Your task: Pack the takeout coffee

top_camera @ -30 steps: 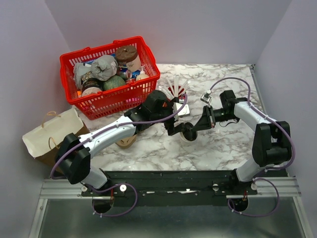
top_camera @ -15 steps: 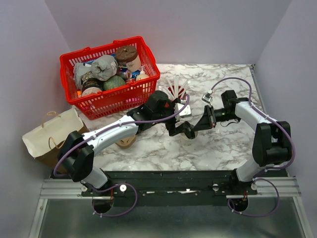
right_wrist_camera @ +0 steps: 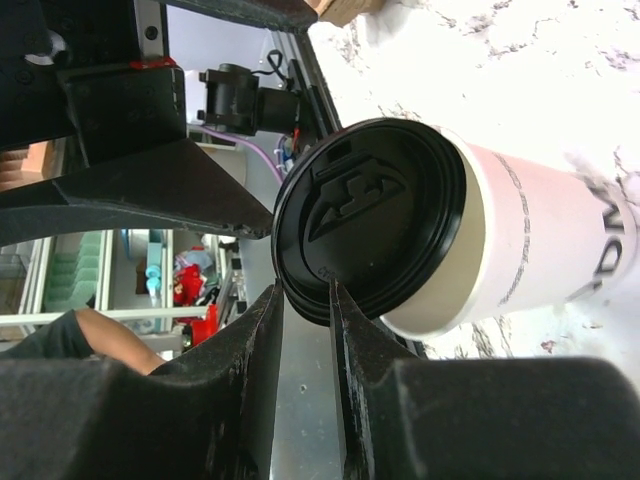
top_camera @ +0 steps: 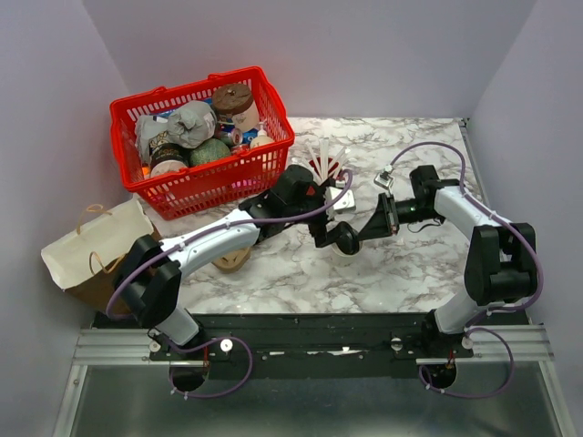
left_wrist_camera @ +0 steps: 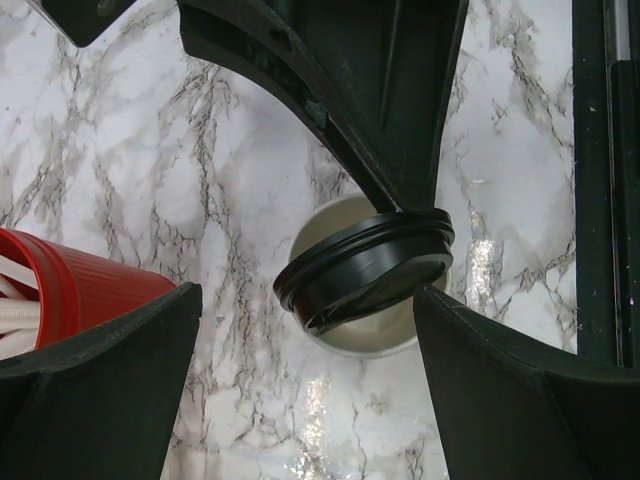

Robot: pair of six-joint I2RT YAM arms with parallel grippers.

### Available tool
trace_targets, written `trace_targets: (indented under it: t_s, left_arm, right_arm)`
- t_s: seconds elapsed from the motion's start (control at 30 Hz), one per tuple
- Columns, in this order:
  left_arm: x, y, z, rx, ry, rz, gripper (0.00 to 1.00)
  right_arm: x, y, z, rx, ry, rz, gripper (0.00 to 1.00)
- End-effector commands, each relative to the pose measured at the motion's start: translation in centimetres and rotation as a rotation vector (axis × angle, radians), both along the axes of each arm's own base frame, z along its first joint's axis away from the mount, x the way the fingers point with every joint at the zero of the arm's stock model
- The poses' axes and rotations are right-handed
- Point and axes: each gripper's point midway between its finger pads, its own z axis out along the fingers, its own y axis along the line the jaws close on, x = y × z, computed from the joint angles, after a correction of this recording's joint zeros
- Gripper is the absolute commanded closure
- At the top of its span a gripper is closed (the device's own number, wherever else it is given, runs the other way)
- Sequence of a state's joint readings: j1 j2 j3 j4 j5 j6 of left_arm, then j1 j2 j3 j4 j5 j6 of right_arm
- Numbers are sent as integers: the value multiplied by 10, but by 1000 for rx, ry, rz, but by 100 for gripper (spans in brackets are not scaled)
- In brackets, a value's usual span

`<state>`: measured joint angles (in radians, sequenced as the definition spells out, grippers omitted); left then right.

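Straight to the takeout coffee [right_wrist_camera: 470, 240], a small cream-white paper cup with a round black plastic lid: shows up over the middle of the white marble worktop [top_camera: 301, 273], right between the two arms, and is upright, only the lid tilted; base on the marble or just clear of it, cannot tell. Over to the right pincer [right_wrist_camera: 307, 295]: angles in from the right with fingers all but pressed together, and pinches the rim of that black lid in the thin slit between them. Now the left pincer [left_wrist_camera: 308, 295]: reaches in from the left and gapes wide, straddling the cup with one black finger [left_wrist_camera: 110, 380] well off to one side and the other right at the lid's edge; grips nothing. Near that outlying finger, a red ribbed cup [left_wrist_camera: 70, 300] with white plastic cutlery inside, apart from the coffee. Further back on the left, a red plastic mesh basket [top_camera: 182, 196], packed with wrapped bundles and round tubs. At the worktop's left edge, a cream and brown paper bag [top_camera: 82, 250] with string handles, well apart from the cup and from both pincers
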<state>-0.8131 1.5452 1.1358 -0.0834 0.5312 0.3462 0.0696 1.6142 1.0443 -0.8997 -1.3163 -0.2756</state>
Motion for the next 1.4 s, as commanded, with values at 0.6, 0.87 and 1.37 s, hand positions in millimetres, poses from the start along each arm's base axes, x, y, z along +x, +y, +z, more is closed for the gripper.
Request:
trace_targets:
  t_s: [0.6, 0.87, 1.37]
  left_arm:
    - [9, -29, 14, -71, 26, -18, 6]
    - [7, -30, 7, -61, 45, -24, 6]
    - [-1, -34, -3, -45, 100, -60, 9]
  right_arm:
    - [10, -14, -8, -62, -72, -36, 63]
    - [13, -18, -12, -76, -78, -45, 60]
    - [16, -21, -28, -116, -65, -37, 59]
